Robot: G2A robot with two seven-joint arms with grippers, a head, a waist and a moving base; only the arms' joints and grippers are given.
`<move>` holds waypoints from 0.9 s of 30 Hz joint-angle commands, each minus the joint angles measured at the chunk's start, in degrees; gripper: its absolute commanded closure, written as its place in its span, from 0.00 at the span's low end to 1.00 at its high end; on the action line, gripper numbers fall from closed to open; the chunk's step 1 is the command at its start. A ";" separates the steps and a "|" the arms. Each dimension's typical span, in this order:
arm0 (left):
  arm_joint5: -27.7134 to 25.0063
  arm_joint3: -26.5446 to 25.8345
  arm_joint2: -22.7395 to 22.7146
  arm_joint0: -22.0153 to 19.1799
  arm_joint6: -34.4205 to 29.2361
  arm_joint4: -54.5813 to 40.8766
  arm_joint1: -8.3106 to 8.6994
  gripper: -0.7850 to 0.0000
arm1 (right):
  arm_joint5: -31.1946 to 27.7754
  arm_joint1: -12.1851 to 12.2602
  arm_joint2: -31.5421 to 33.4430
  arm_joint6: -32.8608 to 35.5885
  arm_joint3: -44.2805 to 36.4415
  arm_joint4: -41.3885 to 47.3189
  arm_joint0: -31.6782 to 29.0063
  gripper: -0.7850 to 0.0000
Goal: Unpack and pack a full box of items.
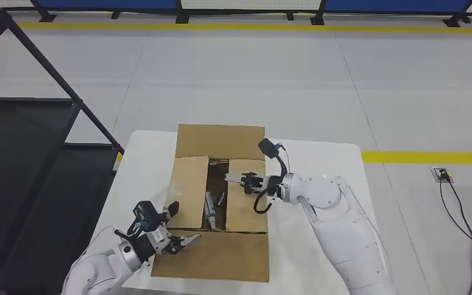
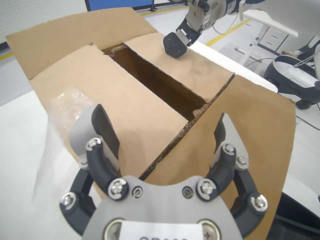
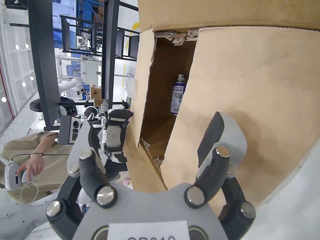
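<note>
Spread wide and gripping nothing, the left tool (image 2: pixel 162 116) is hovering over the near flaps of the cardboard box (image 2: pixel 82 33), with crinkled clear plastic (image 2: pixel 66 103) lying just beside one finger. Ahead of it, two inner flaps are half covering the opening. Also open and empty, the right tool (image 3: pixel 152 128) is hanging just over the farther inner flap. Past its fingers, a spray can (image 3: pixel 178 96) is showing inside the box through the gap. Under everything, the white counter (image 1: pixel 147 158) is carrying the box.
</note>
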 commanded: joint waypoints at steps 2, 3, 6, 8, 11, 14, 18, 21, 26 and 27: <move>1.02 0.27 0.45 -0.57 -1.53 -0.41 0.06 0.00 | -1.07 0.11 -0.91 -1.34 -0.15 -1.45 -0.08 0.00; 1.63 0.39 0.60 -0.77 -2.33 -0.57 0.08 0.00 | -1.14 0.15 -1.16 -2.06 -0.18 -2.05 -0.06 0.00; 3.15 0.41 1.27 -1.50 -4.07 -1.23 0.09 0.00 | -0.64 0.15 -1.99 -3.64 -0.05 -2.83 0.03 0.00; 3.61 0.40 1.54 -1.86 -4.60 -1.66 0.12 0.00 | -0.27 0.17 -2.35 -4.23 0.42 -3.12 0.39 0.00; 3.55 0.43 1.75 -2.01 -4.82 -2.20 0.21 0.00 | -0.05 0.22 -2.71 -4.66 1.20 -3.13 0.91 0.00; 3.02 0.29 1.50 -1.93 -4.47 -3.14 0.35 0.00 | 0.14 0.29 -3.03 -4.65 1.95 -3.07 1.47 0.00; 0.95 -1.05 -0.10 -0.40 -2.77 -5.26 0.67 0.00 | -0.82 0.44 -2.96 -4.39 1.79 -1.85 1.87 0.00; -0.61 -3.04 -2.95 1.58 -1.22 -7.20 1.03 0.00 | -1.75 0.78 -1.96 -4.50 0.11 -1.07 1.62 0.00; -4.04 -5.36 -10.38 6.52 2.87 -11.35 1.71 0.00 | -1.54 1.55 0.18 -4.79 -4.21 -1.02 0.52 0.00; -4.63 -5.15 -12.11 7.54 3.42 -12.32 1.85 0.00 | -1.31 1.61 0.36 -5.02 -4.51 -1.31 0.39 0.00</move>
